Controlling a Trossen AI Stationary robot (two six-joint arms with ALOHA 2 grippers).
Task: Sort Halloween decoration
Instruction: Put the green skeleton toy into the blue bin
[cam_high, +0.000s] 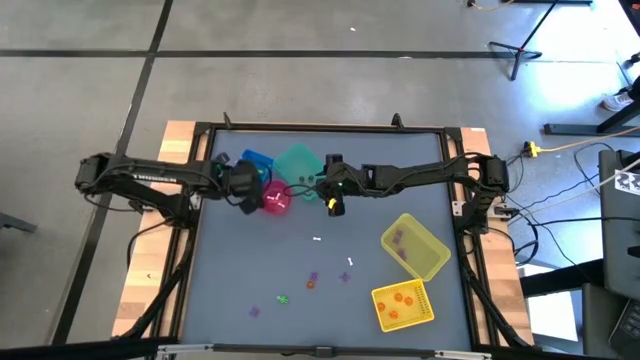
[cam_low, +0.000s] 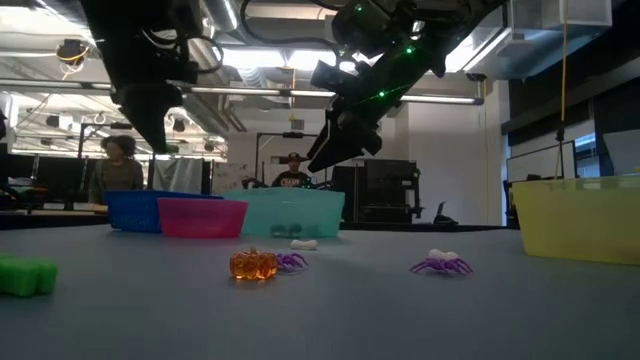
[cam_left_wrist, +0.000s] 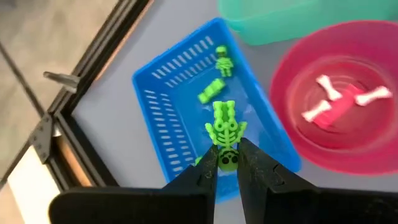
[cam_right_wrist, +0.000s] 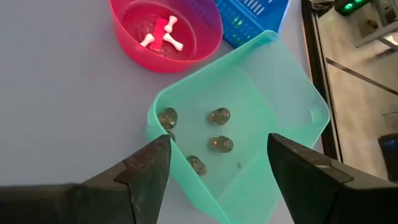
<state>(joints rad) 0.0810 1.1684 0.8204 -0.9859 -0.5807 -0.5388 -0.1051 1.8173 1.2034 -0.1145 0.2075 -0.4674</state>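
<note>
Risk, left side: my left gripper (cam_left_wrist: 227, 163) is clamped on a green skeleton (cam_left_wrist: 224, 127), pinching only its head end above the blue bin (cam_left_wrist: 163, 118). With so little of the figure between the fingers, it could pivot or slip. The gripper hangs near the bin wall that faces the pink bowl (cam_left_wrist: 292, 93), so a release made off-centre could send the skeleton onto the rim or into that bowl.

Risk, right side: my right gripper (cam_right_wrist: 214, 171) stands partly open and empty above the teal bin (cam_right_wrist: 292, 93). The two arms work close together, so a reach across toward the bowl could bring them into contact.

Container contents:
- Blue bin: green figures only, at least two lying loose below the held one.
- Pink bowl: white bones, at least three.
- Teal bin: dark grey rounded trinkets, at least four.
- Yellow bin (cam_high: 432, 247) nearer the teal one: purple pieces.
- Second yellow bin (cam_high: 404, 305): orange pieces.

Several trinkets remain loose on the table (cam_high: 230, 260), among them an orange pumpkin (cam_low: 253, 264) and a purple spider (cam_low: 440, 265).
</note>
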